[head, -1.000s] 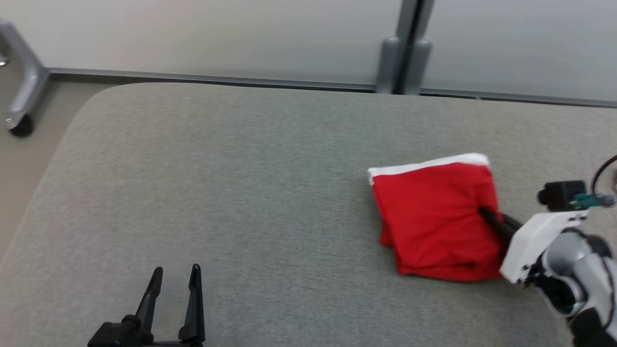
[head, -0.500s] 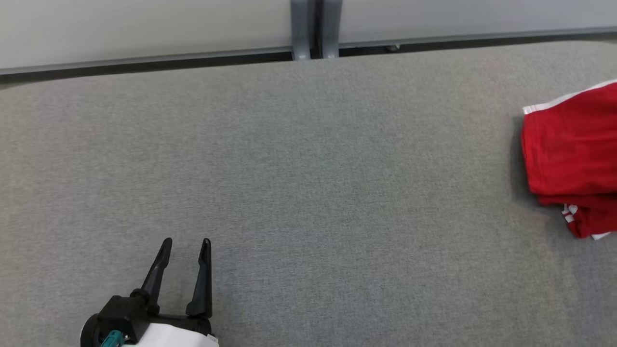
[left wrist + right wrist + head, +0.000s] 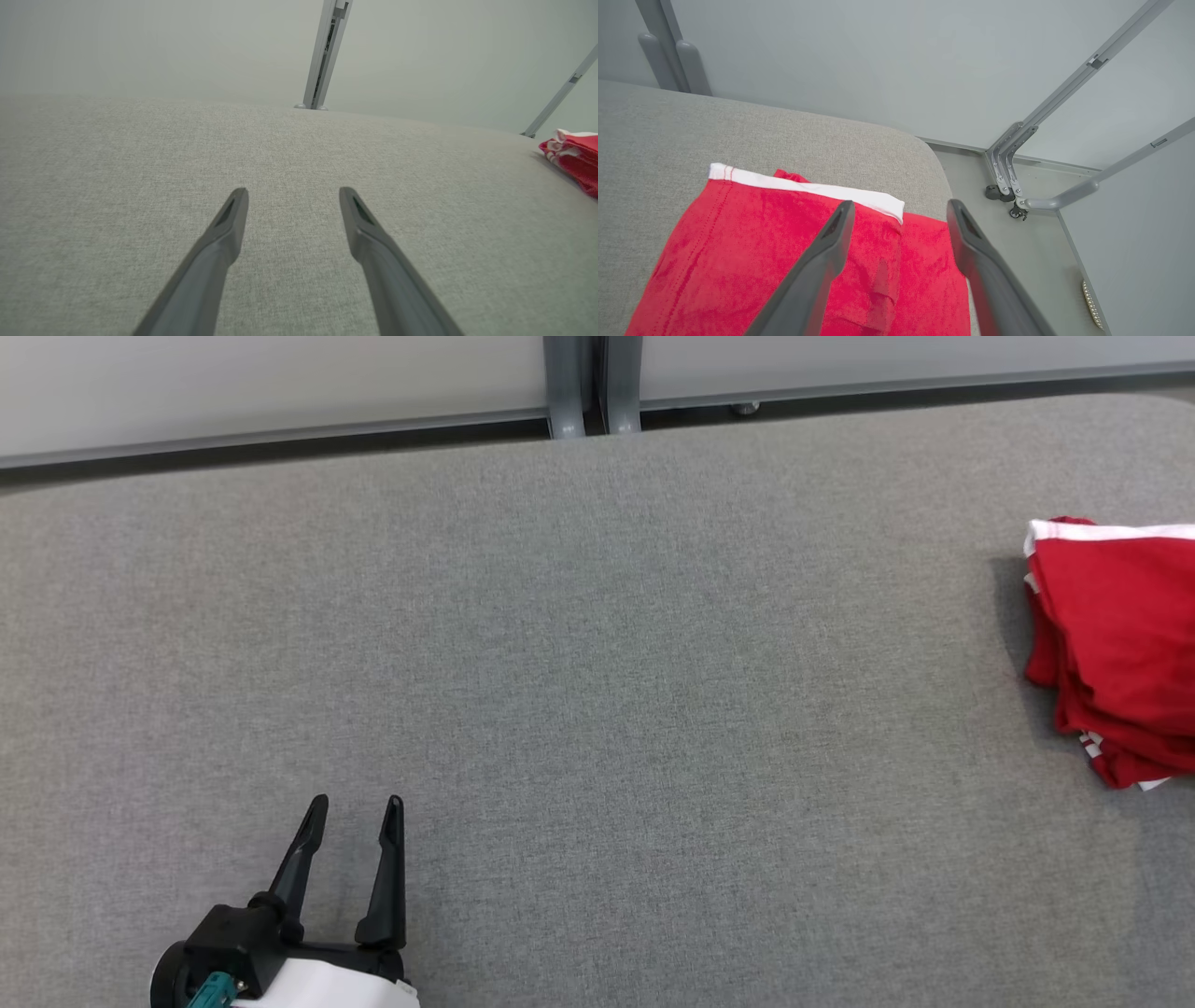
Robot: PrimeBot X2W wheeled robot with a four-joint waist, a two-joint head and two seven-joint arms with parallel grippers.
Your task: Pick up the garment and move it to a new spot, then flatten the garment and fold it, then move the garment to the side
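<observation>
On the one wide grey fabric-covered tabletop there lay a thick stack of folded red garments, the top one with a white band, near the right end, close to the table's rounded corner. From the head view it sat cut by the right margin, well apart from the left arm. Two grippers were to be counted. The left gripper hovered low over bare cloth at the near left, its two dark fingers spread and nothing between them. The right gripper hung above the stack, its fingers parted wide, one over the red cloth and one past its edge, clamping nothing.

A second before, that right gripper had been pinched shut on the top garment's right edge; now it had let go. The head camera had swung rightward meanwhile, and the right gripper had moved the garment further right. The left gripper had shifted across and a little lower, still open.
</observation>
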